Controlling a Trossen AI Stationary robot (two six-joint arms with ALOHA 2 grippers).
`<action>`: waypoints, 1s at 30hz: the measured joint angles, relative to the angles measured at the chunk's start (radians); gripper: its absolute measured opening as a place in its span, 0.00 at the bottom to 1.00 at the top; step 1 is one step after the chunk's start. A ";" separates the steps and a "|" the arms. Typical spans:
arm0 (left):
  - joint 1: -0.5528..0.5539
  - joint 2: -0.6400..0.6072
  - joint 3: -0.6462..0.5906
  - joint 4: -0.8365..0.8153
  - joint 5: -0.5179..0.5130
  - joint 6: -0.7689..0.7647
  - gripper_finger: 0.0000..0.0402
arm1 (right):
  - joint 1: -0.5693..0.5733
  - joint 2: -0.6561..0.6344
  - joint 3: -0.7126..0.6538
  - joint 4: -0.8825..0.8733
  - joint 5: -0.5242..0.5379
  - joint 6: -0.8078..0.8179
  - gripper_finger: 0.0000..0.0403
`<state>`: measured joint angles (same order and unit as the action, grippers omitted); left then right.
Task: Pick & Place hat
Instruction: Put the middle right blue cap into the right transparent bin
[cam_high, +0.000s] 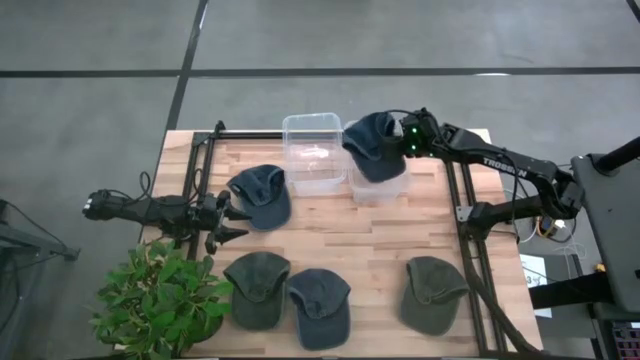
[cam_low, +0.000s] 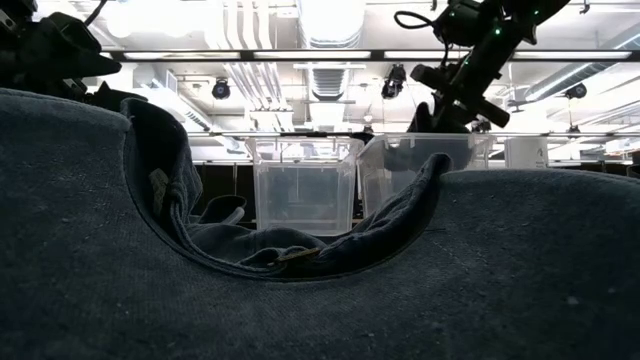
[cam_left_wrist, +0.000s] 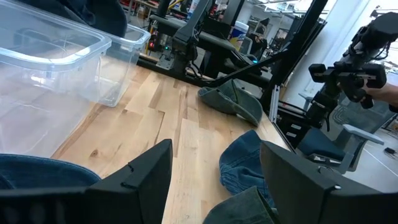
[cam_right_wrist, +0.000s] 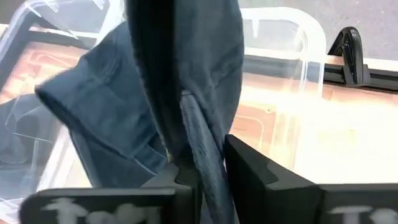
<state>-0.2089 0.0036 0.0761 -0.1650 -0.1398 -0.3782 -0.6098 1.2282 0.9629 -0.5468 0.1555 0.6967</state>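
Nearest the low camera: blue denim cap (cam_low: 320, 290) filling the foreground, its back opening and strap facing the lens, two clear bins behind it. From above, wooden table (cam_high: 330, 215) with five caps in all. Dark blue hat (cam_high: 377, 145) hanging over the right-hand clear bin (cam_high: 380, 188), draped above its opening, partly inside the rim line; pinched at the fabric by the right gripper (cam_high: 408, 138), reaching in from the right side of the table. In the right wrist view, cloth of the hat (cam_right_wrist: 186, 93) caught between the two dark fingers (cam_right_wrist: 261, 180), jaws only slightly parted, fabric not yet free. Second clear bin (cam_high: 313, 152) just left of the first, touching or nearly so, nothing visible in it. Left gripper (cam_high: 228, 220) raised at the table's left edge, jaws spread wide and empty, just beside a blue cap (cam_high: 262, 195) lying flat. Along the near edge: green cap (cam_high: 256, 288), blue cap (cam_high: 320, 305) touching it, another green cap (cam_high: 433, 292) well apart to the right. Potted plant (cam_high: 160, 300) at the near left corner.
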 joint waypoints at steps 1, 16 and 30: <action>0.000 0.000 0.000 0.000 0.000 0.000 0.59 | 0.000 0.000 -0.003 0.000 0.000 0.003 0.17; 0.000 0.000 0.000 0.000 0.000 0.000 0.59 | 0.000 -0.002 0.007 -0.004 -0.034 -0.001 0.24; 0.000 0.000 0.000 0.000 0.000 0.000 0.59 | 0.001 -0.003 0.009 -0.071 -0.077 -0.004 0.33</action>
<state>-0.2090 0.0033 0.0761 -0.1650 -0.1398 -0.3782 -0.6090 1.2255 0.9715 -0.6175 0.0780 0.6930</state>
